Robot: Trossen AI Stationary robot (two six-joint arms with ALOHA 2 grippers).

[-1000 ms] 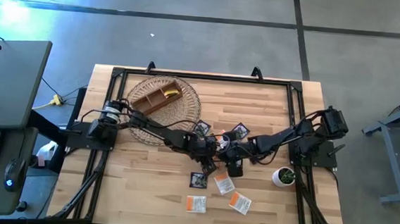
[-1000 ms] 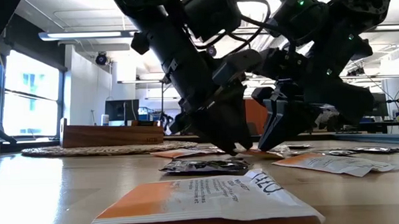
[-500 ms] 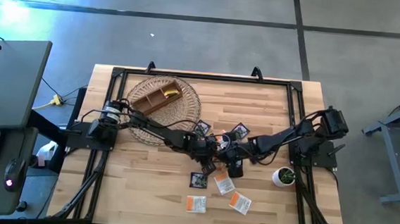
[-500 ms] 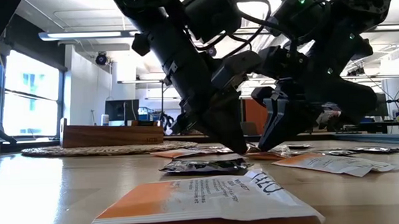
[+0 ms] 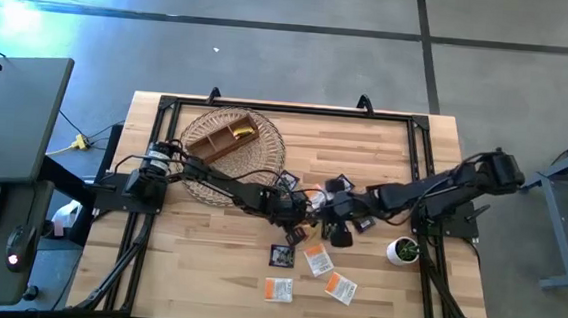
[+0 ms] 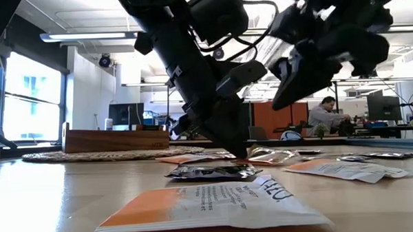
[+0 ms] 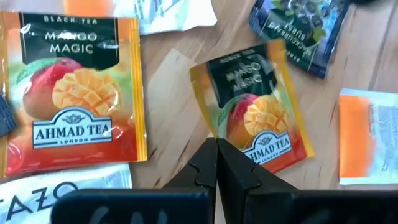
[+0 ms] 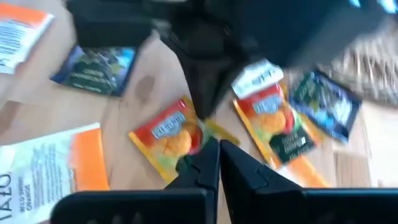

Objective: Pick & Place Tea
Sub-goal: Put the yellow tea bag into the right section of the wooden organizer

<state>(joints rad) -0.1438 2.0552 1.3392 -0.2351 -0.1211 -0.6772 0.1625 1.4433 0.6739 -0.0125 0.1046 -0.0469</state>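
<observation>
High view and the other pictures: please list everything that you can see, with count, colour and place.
table: one, light wood, under both arms
woven mat: one, tan, far left of the table
divided box: one, brown, on the mat
plant pot: one, white, near the right edge
white-and-orange sachets: three, near the front edge
dark sachets: at least two, mid-table
mango sachets: two, orange-yellow, mid-table
desk: one, grey, left of the table
person: one, seated in the room behind
left gripper: shut, tips at a mango sachet's edge
right gripper: shut, raised above the sachets
</observation>
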